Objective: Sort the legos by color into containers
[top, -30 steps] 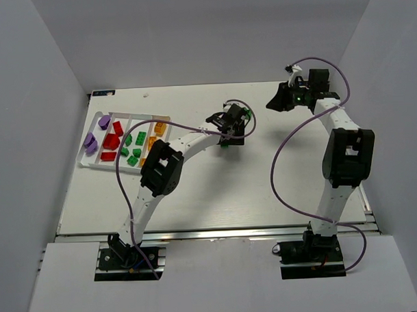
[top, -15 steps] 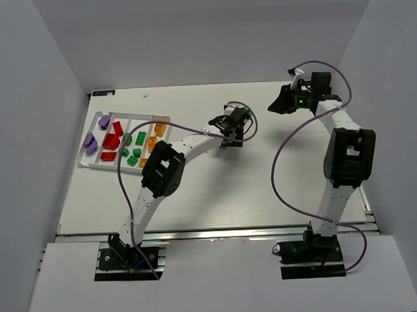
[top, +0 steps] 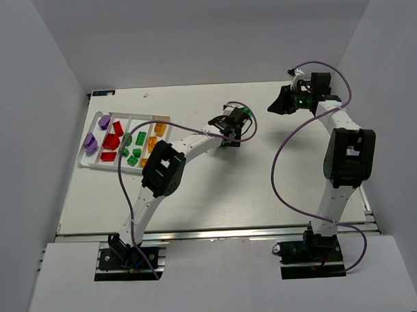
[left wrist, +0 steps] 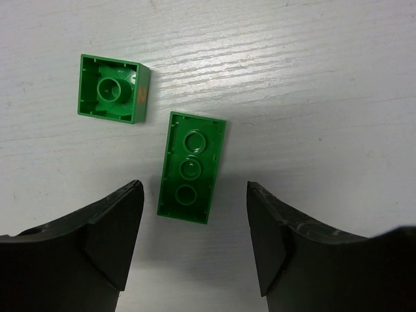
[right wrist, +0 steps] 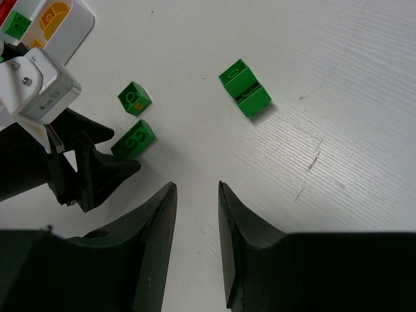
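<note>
In the left wrist view my left gripper [left wrist: 194, 195] is open, its fingers on either side of the near end of a long green brick [left wrist: 190, 167] lying studs-down on the table. A square green brick [left wrist: 112, 97] lies just beyond, to the left. In the top view my left gripper [top: 230, 137] is mid-table, right of the white tray [top: 128, 116]. My right gripper [right wrist: 196, 188] is open and empty, above the table, in the top view at the far right [top: 276, 103]. A stacked pair of green bricks [right wrist: 245, 88] lies ahead of it.
The tray holds purple bricks [top: 90, 141], red bricks [top: 112, 141], green bricks [top: 133, 155] and orange bricks [top: 153, 141] in separate compartments. The right wrist view shows the left gripper [right wrist: 97, 162] by the two green bricks and a tray corner [right wrist: 71, 19]. White walls enclose the table.
My left gripper has shifted slightly left over the green bricks. My right gripper has barely moved. Nothing was picked up or let go.
</note>
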### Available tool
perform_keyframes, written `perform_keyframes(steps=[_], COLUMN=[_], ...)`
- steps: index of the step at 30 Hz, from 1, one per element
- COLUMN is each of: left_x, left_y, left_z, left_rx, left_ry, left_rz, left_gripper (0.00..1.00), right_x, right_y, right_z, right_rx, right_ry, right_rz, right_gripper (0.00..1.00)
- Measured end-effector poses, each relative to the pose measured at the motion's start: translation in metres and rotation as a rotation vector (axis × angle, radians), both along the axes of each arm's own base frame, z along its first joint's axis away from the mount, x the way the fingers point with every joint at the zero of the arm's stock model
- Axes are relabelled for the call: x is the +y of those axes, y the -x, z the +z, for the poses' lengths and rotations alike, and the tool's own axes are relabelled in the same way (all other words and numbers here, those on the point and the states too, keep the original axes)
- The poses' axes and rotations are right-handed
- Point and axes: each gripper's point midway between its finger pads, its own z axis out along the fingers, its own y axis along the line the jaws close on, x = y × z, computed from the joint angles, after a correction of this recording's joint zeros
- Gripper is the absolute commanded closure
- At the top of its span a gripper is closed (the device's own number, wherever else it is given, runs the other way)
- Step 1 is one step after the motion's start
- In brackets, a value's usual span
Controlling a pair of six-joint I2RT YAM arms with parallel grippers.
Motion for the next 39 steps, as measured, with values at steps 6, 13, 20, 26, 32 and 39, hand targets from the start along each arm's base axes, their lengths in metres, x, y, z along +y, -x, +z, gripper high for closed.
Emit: perform_keyframes(steps=[6, 13, 20, 26, 32, 39], left_x=[-0.002, 0.002, 0.0, -0.001, 0.013, 0.036], left_y=[-0.002, -0.001, -0.005, -0.003, 0.015, 0.016], left_z=[-0.001, -0.012, -0.013, -0.012, 0.005, 0.094], left_rx=[0.001, 0.013, 0.0, -0.006, 0.02, -0.082], left_ry=[0.015, 0.017, 0.038, 0.058, 0.095, 0.291], left_rz=[-0.009, -0.008, -0.002, -0.01, -0.029, -0.037], left_gripper=[0.35, 0.38, 0.53, 0.81, 0.9, 0.93], right_x=[0.0, 0.0, 0.0, 0.0, 0.0, 0.004], right_y=[0.0, 0.002, 0.004, 0.004, 0.007, 0.011], right_z=[0.0, -0.002, -0.004, -0.002, -0.003, -0.006], right_rx=[0.0, 0.006, 0.014, 0.008, 0.011, -0.005], right_ry=[0.0, 0.0, 0.0, 0.003, 0.004, 0.028], right_rz=[0.0, 0.0, -0.001, -0.004, -0.002, 0.03], right_gripper=[0.62, 0.62, 0.62, 0.63, 0.65, 0.75])
